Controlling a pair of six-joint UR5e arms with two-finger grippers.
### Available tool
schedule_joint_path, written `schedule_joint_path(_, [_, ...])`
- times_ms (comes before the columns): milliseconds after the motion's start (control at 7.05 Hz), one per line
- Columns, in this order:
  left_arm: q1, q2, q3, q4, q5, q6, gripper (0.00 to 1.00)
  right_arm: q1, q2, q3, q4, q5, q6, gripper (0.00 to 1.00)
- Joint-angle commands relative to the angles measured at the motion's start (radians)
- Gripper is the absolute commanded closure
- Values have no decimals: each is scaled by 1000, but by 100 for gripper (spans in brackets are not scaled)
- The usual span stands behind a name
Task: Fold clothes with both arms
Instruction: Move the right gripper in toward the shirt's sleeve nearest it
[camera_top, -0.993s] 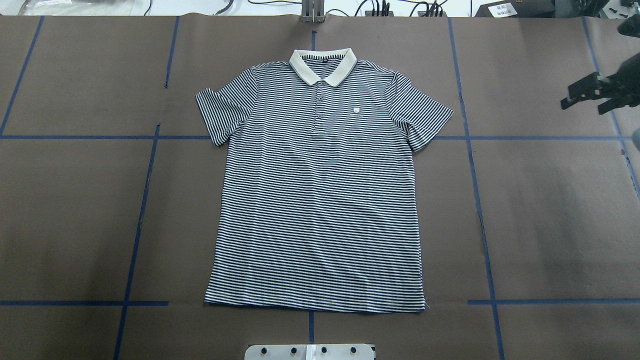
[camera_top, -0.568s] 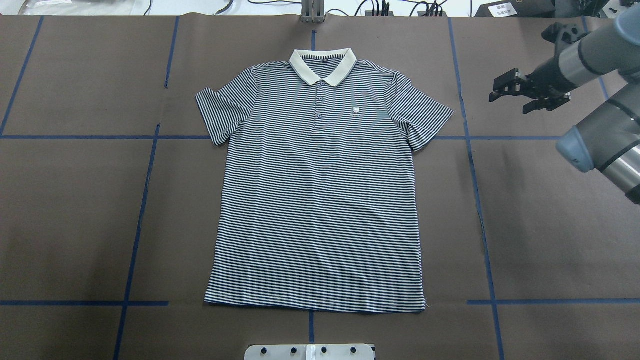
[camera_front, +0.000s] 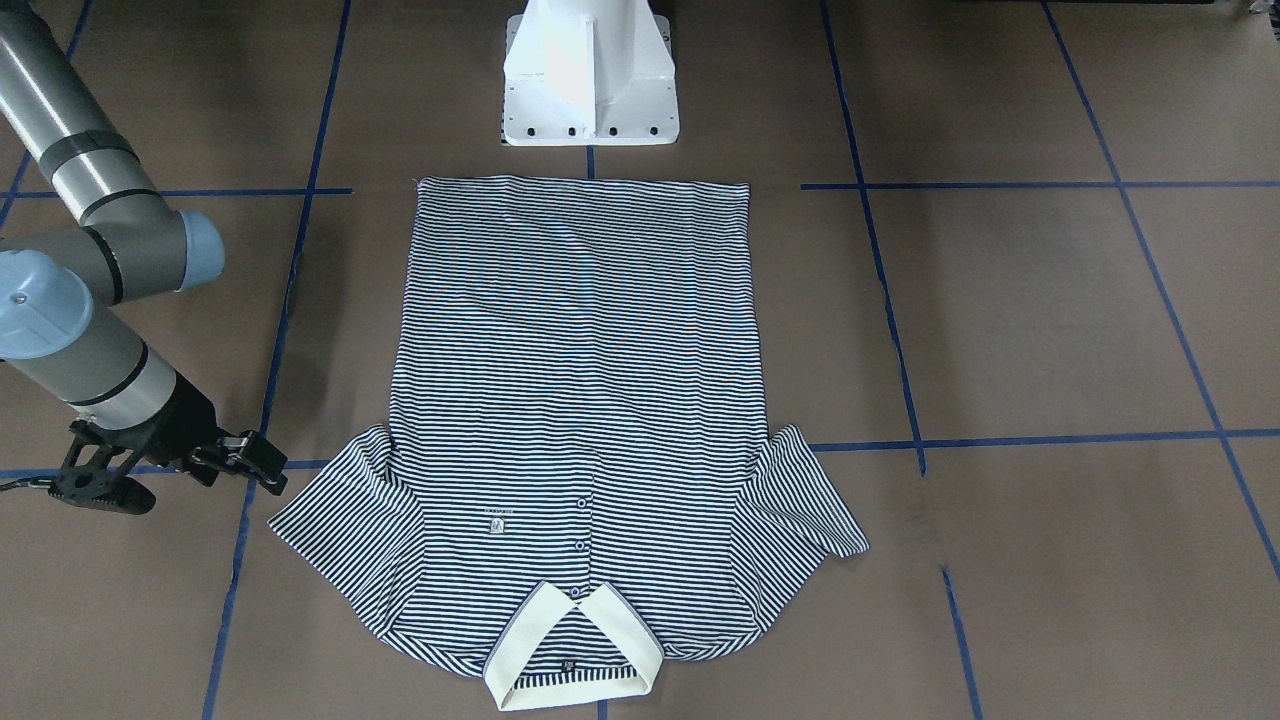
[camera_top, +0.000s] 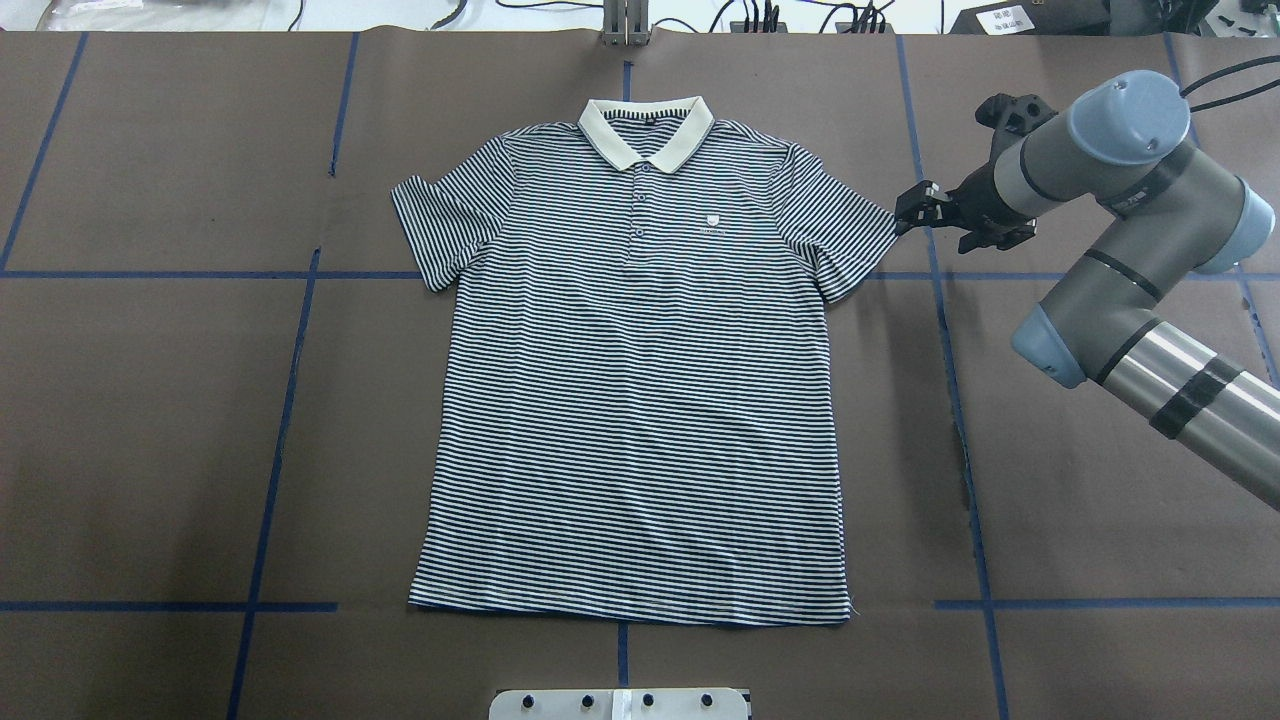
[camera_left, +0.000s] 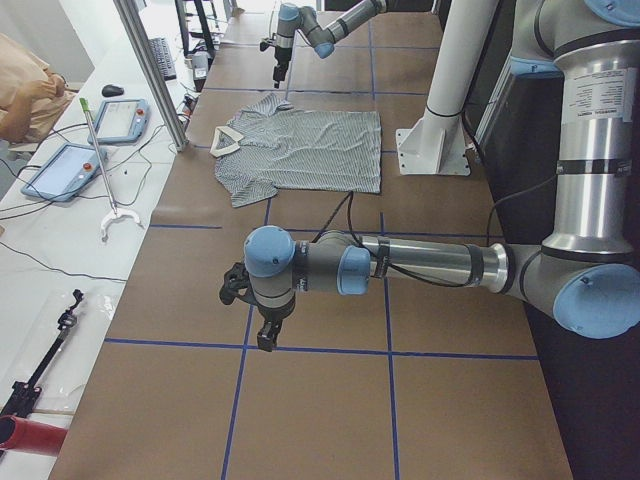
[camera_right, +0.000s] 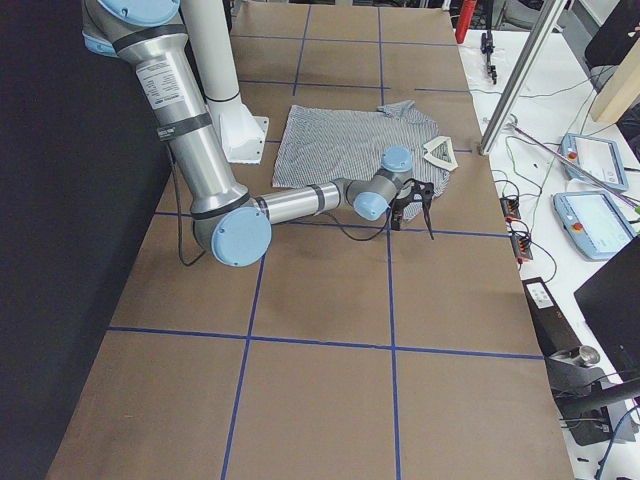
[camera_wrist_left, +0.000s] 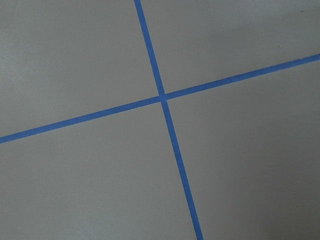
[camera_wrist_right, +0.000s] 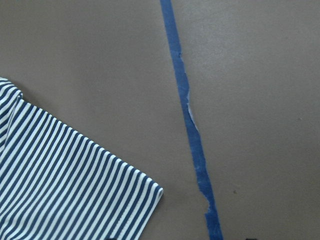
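Polo shirt: we see the striped polo shirt (camera_top: 640, 400) lying flat and face up in the middle of the table (camera_top: 150, 420). Its hem is toward the robot's white pedestal (camera_front: 588, 75) and its cream collar (camera_top: 646, 130) is at the far side.

Shirt details: both short sleeves are spread outward. The placket is buttoned and the small chest patch (camera_top: 711, 224) faces up.

Right arm: we see the right arm (camera_top: 1130, 270) reaching across the table toward the shirt's sleeve (camera_top: 850, 240) on the robot's right.

Right tool: the right tool (camera_top: 930, 225) sits just beside that sleeve's outer corner. We read its fingers as spread apart, with nothing between them. We cannot tell whether it touches the cloth.

Right wrist view: the sleeve corner (camera_wrist_right: 100, 190) fills the lower left, next to a ragged strip of blue tape (camera_wrist_right: 192, 130).

Left arm: in the side view from the robot's left, the left arm (camera_left: 420, 262) stretches high over bare table, well apart from the shirt.

Left tool: the left tool (camera_left: 265, 338) points down above a tape line. We cannot tell whether it is wide or narrow.

Left wrist view: we see only brown table and a crossing of two blue tape lines (camera_wrist_left: 161, 96).
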Motion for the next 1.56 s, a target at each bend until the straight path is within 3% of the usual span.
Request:
schedule_joint_path(0, [-1,6,3,-3,-2,2,0,-13,55,-48,-3,-28,2,18])
schedule_joint_path(284, [-1,6,2,-24,0,0,0,-30,87,-85,-3,-100,0,26])
schedule_joint_path(709, [-1,7,6,-24,0,2,0,-39,89,-96,-1,-126,0,38])
schedule_joint_path(993, [-1,7,5,-24,0,0,0,-42,87,-96,-1,-134,0,66])
schedule_joint_path(1135, [1,7,3,-24,0,0,0,-42,89,-94,-1,-134,2,95])
schedule_joint_path(1419, [-1,7,2,-24,0,0,0,-42,90,-84,3,-131,6,100])
